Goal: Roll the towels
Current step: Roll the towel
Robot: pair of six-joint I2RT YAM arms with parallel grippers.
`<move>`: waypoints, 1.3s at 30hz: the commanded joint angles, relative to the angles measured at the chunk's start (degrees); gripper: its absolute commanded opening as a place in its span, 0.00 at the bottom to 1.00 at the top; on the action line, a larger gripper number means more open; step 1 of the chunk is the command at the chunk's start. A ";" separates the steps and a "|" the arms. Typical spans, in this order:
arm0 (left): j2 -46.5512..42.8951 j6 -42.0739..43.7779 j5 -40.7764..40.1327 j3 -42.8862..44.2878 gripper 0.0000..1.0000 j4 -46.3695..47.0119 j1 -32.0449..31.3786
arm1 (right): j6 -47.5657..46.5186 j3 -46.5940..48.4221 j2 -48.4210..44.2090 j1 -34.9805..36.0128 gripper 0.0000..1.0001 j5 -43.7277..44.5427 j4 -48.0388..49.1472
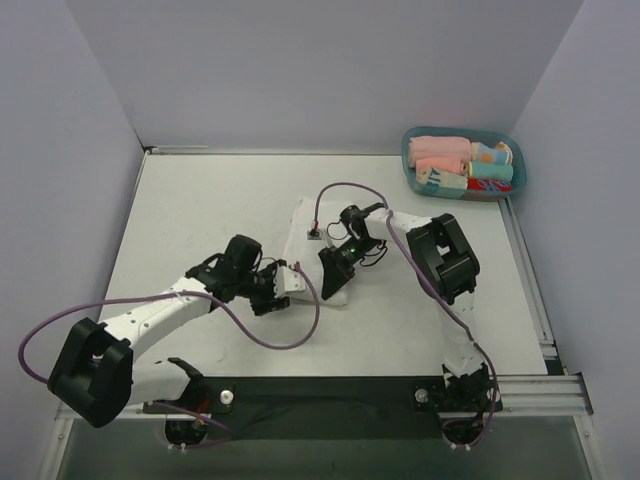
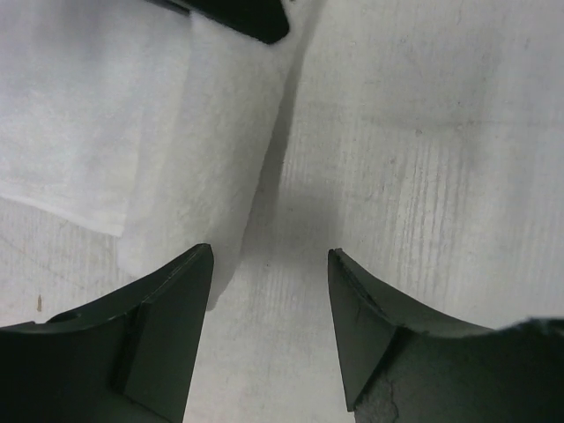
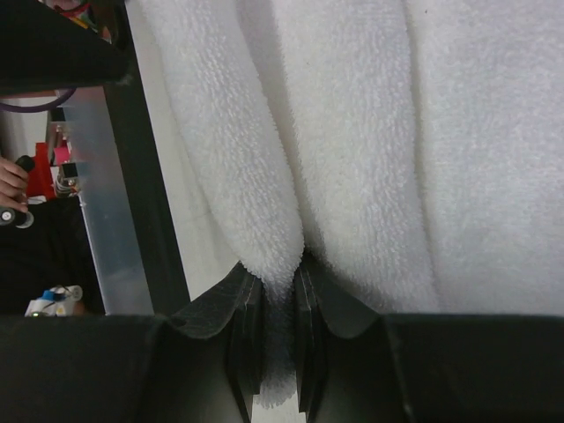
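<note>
A white towel (image 1: 312, 222) lies in the middle of the table, folded into a narrow strip. My right gripper (image 1: 333, 273) is shut on the towel's near end; the right wrist view shows a fold of towel (image 3: 264, 220) pinched between the fingers (image 3: 242, 326). My left gripper (image 1: 283, 290) is open and empty, low over the table just left of the towel's near corner. In the left wrist view the towel (image 2: 132, 115) lies ahead and to the left of the open fingers (image 2: 172, 335).
A teal basket (image 1: 409, 160) at the back right holds several rolled coloured towels. Purple cables loop over the table near both arms. White walls stand at the back and left. A metal rail runs along the table's near edge.
</note>
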 commanded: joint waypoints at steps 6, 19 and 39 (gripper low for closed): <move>0.38 11.74 -11.33 -6.75 0.65 23.42 -7.44 | -1.64 3.58 4.14 -1.10 0.03 -1.82 -8.32; 12.41 17.64 -8.96 -4.91 0.54 24.77 -9.21 | -0.33 5.69 6.42 -2.33 0.05 -1.82 -9.29; 33.42 2.87 6.50 24.15 0.10 -25.24 -4.38 | 1.17 9.13 -7.80 -14.10 0.56 7.59 -9.47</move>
